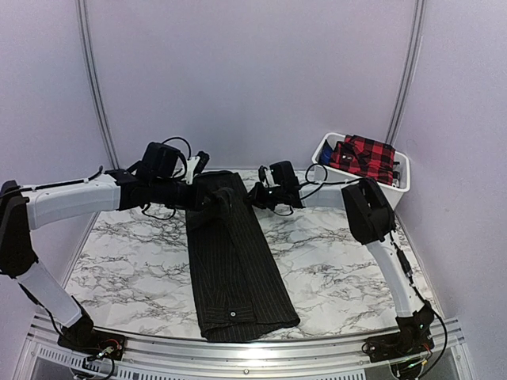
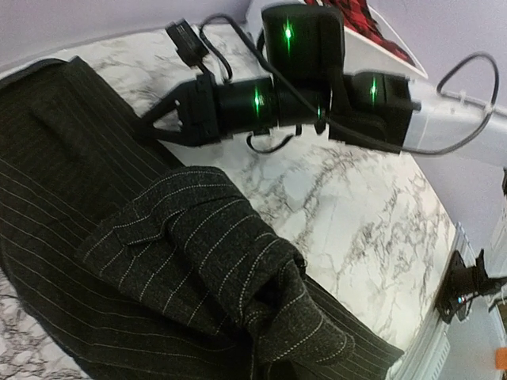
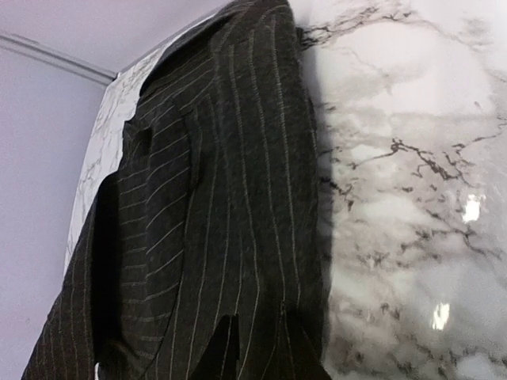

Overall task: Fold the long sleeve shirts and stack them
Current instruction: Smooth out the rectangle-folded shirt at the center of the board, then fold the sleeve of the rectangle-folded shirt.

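Shirt (image 1: 238,269) between left tool (image 1: 212,207), right tool (image 1: 255,198).

Left arm (image 1: 71,198): base near left, elbow up at the left edge, white forearm level, reaching right to far centre. Left gripper (image 1: 207,204) angled down, clamped on a bunched fold of shirt (image 1: 238,269). Right arm (image 1: 380,237): base near right, rises to a dark elbow, forearm reaching left. Right gripper (image 2: 150,127) low, fingers nearly together, opening at the shirt's right edge. Grippers near each other, apart.
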You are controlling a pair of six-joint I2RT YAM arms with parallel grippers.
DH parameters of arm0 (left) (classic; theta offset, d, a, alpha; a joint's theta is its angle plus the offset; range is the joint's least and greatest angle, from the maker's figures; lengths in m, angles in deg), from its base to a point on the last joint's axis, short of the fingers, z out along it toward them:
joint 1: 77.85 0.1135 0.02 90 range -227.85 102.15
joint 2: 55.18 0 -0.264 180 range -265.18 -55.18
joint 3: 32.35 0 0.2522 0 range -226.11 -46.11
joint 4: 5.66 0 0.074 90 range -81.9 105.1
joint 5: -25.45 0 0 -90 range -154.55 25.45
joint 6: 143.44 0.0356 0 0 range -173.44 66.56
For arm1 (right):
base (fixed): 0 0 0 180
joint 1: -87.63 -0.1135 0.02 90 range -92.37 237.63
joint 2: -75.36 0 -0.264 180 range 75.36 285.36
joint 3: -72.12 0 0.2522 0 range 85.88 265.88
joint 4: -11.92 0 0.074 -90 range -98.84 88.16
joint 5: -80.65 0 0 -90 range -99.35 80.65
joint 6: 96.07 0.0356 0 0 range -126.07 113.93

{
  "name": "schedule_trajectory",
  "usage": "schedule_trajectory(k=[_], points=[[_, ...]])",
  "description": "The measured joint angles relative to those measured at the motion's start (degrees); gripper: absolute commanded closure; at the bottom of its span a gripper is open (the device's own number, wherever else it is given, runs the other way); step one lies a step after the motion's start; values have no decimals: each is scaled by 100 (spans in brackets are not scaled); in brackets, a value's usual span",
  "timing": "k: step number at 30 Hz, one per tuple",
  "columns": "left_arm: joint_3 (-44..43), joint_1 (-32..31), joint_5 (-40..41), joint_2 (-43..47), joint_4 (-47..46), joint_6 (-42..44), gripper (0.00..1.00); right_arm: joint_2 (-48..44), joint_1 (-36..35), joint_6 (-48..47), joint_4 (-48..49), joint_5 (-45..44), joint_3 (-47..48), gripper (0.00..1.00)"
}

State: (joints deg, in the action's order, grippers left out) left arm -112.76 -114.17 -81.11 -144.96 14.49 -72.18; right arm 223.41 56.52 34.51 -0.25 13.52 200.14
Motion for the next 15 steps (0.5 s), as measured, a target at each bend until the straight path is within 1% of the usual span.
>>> schedule_trajectory(k=[2,5,6,7,8,9,11,12,15], points=[[13,-184,-153,-116,-2,79,100,-393,-2,-160,-129,-9,-372,80],[87,-444,-452,-396,13,181,88,-1283,-24,-431,-219,-31,-1176,73],[111,-498,-516,-476,28,221,83,-1652,-31,-540,-164,-50,-1550,71],[146,-549,-586,-570,39,240,74,-2044,-33,-621,-127,-59,-1939,69],[190,-575,-623,-651,48,249,68,-2341,-39,-678,-98,-66,-2229,68],[249,-584,-647,-734,74,236,64,-2715,-48,-765,9,-87,-2625,66],[330,-577,-638,-811,118,256,48,-3270,-83,-905,151,-125,-3254,64],[376,-570,-603,-826,136,229,45,-3550,-116,-988,234,-142,-3624,64],[463,-568,-396,-804,142,160,44,-4028,-247,-1215,267,-273,-4369,64]])
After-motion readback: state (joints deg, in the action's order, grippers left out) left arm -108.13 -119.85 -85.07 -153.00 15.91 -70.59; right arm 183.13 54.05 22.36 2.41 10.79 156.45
